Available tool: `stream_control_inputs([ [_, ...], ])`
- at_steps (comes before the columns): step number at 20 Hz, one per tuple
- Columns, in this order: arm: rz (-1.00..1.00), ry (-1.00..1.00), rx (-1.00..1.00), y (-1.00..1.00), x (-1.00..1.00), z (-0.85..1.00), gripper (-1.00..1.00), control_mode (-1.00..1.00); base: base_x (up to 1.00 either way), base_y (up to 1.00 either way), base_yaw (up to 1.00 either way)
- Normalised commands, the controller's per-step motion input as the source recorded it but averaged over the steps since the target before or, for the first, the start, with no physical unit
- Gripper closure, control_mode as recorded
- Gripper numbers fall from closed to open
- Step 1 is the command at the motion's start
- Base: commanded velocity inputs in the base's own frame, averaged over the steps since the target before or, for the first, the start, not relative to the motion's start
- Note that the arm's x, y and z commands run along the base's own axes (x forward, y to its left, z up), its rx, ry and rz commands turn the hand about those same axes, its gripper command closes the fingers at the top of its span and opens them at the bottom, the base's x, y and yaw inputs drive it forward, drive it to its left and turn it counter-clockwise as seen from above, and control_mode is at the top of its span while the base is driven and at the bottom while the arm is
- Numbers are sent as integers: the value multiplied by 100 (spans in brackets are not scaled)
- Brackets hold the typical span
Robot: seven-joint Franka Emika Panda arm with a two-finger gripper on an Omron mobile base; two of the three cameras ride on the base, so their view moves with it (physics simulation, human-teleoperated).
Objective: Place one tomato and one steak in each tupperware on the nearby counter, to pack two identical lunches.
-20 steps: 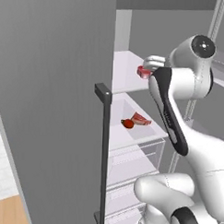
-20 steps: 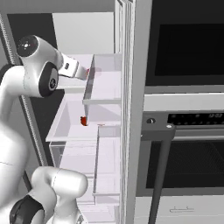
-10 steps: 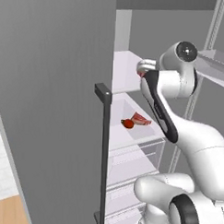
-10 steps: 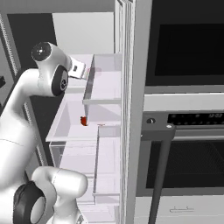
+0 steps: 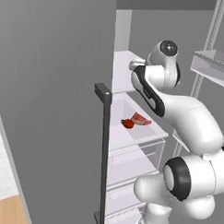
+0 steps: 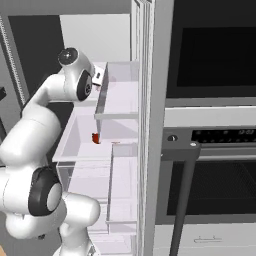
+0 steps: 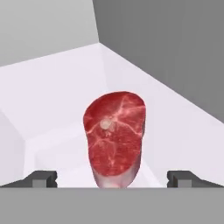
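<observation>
While the gripper [image 7: 112, 178] stands wide and holds nothing, one steak [image 7: 114, 139] lies on the white fridge shelf [image 7: 52, 87] just ahead between its fingertips, a tomato [image 5: 127, 123] and second steak [image 5: 140, 119] one shelf lower.

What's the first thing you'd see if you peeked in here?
Probably the big red marbled steak lying on a white fridge shelf, right in front of the gripper, whose fingers stand wide open on either side of it. Next, the white arm reaching into the open fridge, and a small tomato beside another steak on the shelf below.
</observation>
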Motion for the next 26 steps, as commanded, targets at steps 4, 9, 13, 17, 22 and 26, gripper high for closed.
stream_control_inputs([
  [4,0,1,0,0,34,0,-100,-100,0,0,0],
  [9,0,5,0,0,0,-32,-100,-100,0,0,0],
  [13,0,7,0,0,0,-47,-100,-100,0,0,0],
  [17,0,3,-1,0,9,-43,100,-100,0,0,0],
  [22,0,0,0,0,15,-20,100,-100,0,0,0],
  [26,0,-1,0,0,-31,-2,100,-100,0,0,0],
])
